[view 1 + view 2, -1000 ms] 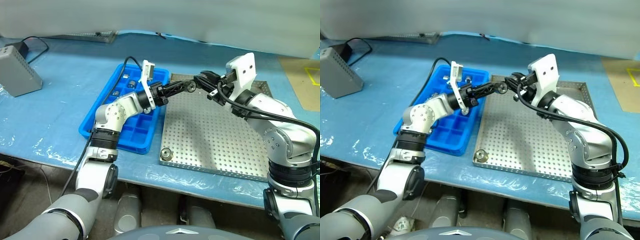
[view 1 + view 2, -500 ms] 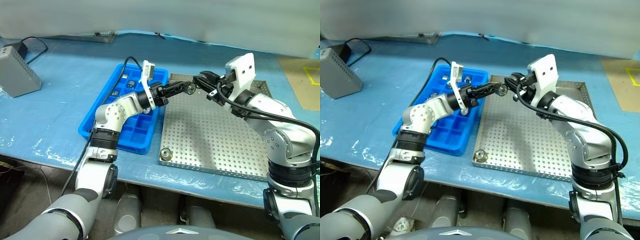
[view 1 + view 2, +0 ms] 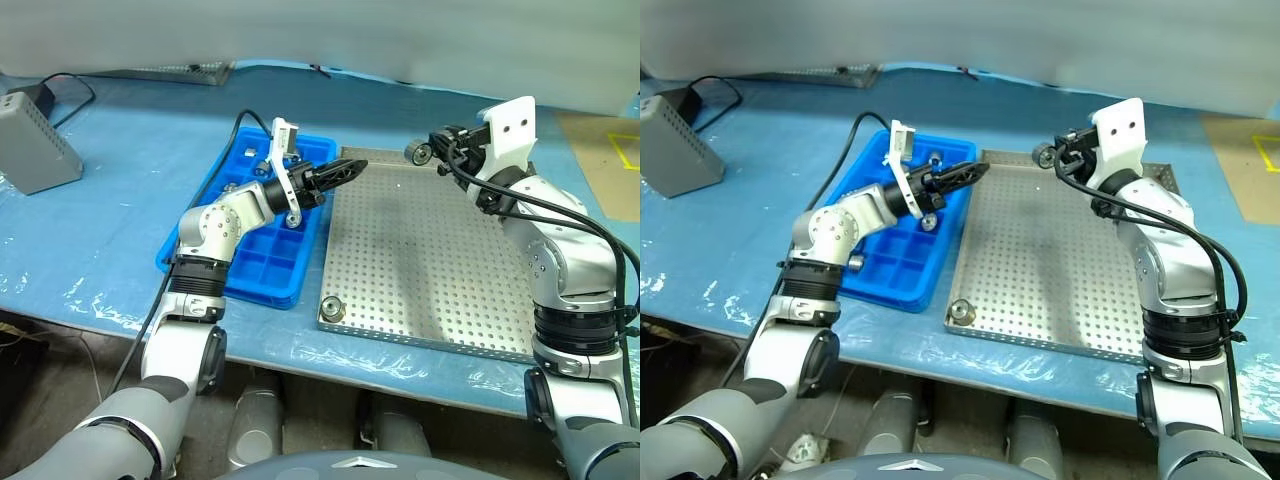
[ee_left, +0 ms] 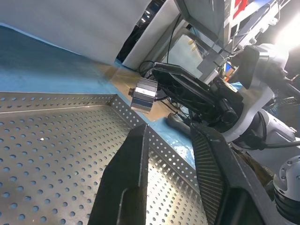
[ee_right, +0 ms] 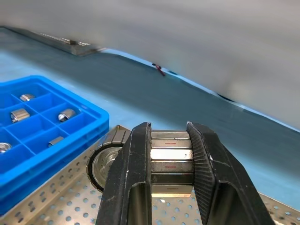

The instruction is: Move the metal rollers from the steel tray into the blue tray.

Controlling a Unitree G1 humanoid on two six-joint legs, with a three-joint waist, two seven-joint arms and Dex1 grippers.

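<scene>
The right gripper has its fingers clamped on a metal roller, held above the far edge of the steel tray. The left gripper hangs empty, fingers slightly apart, between the steel tray and the blue tray. I judge the roller should travel left over the blue tray, low and level, releasing only above a vacant compartment; another roller waits at the steel tray's near-left corner.

A table under wrinkled blue plastic sheeting carries a grey box (black cable attached); pale wall behind.
</scene>
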